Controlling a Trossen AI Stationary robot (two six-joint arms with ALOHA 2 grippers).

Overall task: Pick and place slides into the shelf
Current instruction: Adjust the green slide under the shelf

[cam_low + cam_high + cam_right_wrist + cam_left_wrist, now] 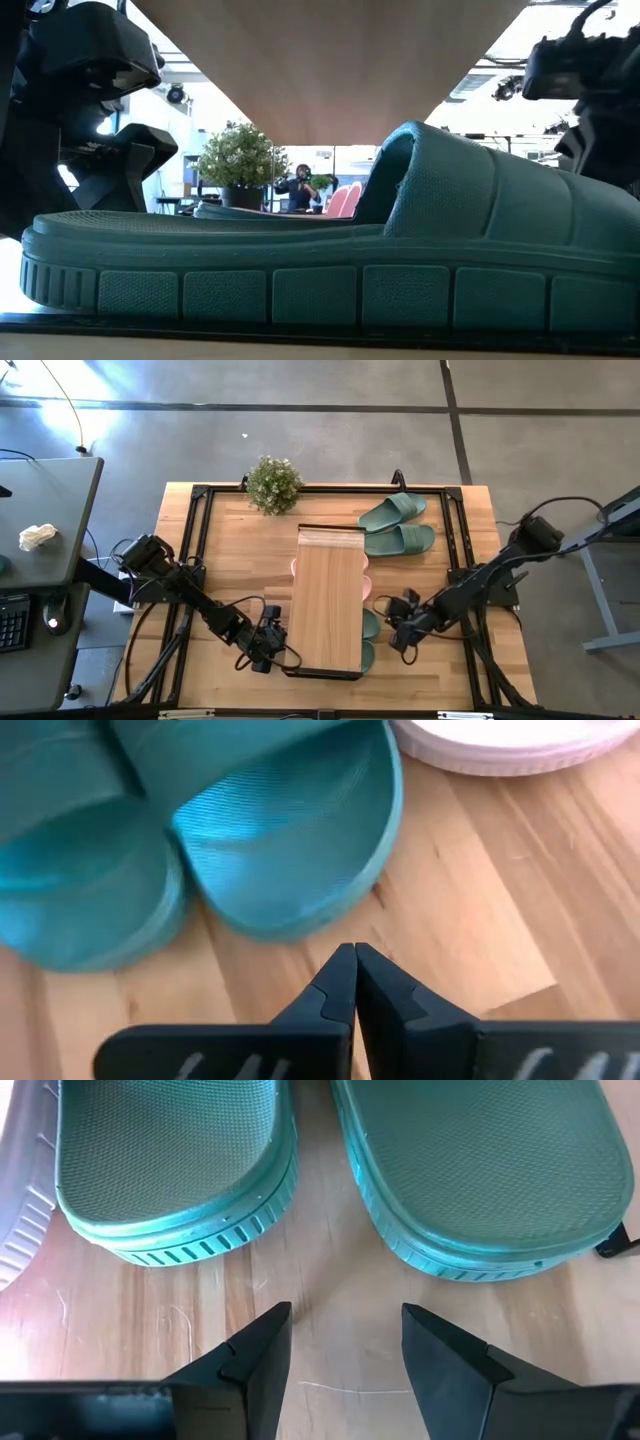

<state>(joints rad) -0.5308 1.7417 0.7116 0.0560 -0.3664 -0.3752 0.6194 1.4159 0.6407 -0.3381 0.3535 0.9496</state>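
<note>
The light-wood shelf [328,600] stands in the middle of the table. One sage-green pair of slides [370,640] lies under its near end on the tabletop, poking out on the right; in the low view one of them [300,270] fills the front under the plank [330,60]. A pale pink slide [367,585] peeks out farther back. The second green pair [398,525] lies on the table beyond the shelf's far right corner. My left gripper [345,1330] is open just short of the two green soles [170,1170]. My right gripper [355,960] is shut, close to the green slide [290,840], with the pink slide [510,745] beyond.
A small potted plant [273,483] stands at the table's far edge, left of the shelf. A black frame [200,495] runs round the tabletop. Bare wood lies left of the shelf [245,560] and near the right edge. A desk with a keyboard stands off the table's left.
</note>
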